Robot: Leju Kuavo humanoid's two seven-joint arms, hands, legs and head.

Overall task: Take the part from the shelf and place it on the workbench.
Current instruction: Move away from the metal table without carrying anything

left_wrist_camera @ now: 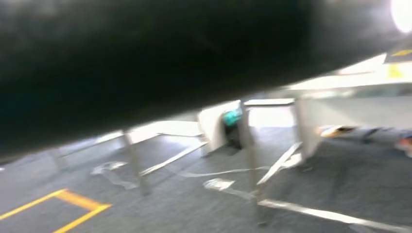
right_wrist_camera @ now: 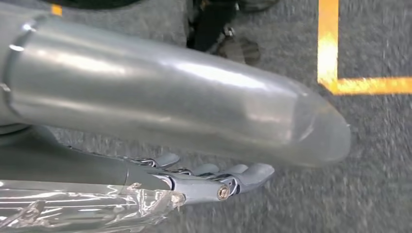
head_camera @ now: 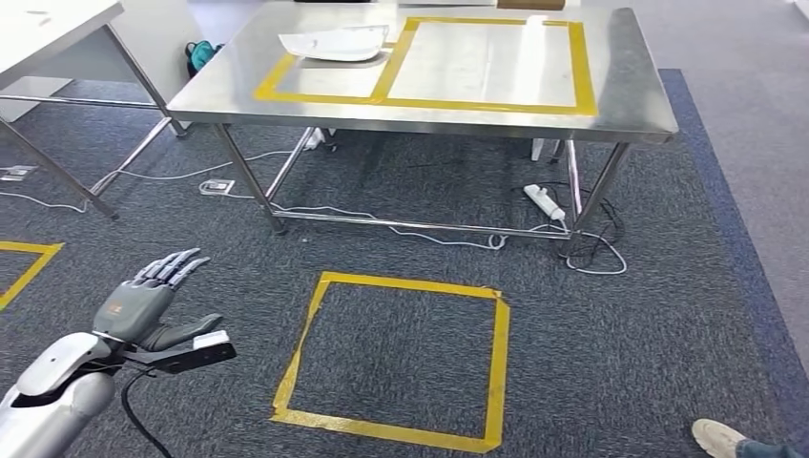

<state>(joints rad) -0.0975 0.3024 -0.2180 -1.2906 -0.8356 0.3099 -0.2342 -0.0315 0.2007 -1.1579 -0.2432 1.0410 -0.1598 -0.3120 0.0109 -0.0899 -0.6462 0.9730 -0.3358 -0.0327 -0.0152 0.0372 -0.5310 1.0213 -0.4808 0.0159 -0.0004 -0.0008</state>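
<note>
From the head view, a white part (head_camera: 336, 43) is lying near the far left corner of the workbench (head_camera: 620, 105). It is looking thin, light and bendy, best held by an edge. The left hand (head_camera: 153, 296) is spread, holding nothing. From the right wrist view, the right hand (right_wrist_camera: 214, 179) is stretching out flat, with crinkly plastic (right_wrist_camera: 87, 208) beside it.

floor: dark grey carpet (head_camera: 611, 315) | yellow tape square (head_camera: 396, 361) | steel table (head_camera: 611, 91)
</note>
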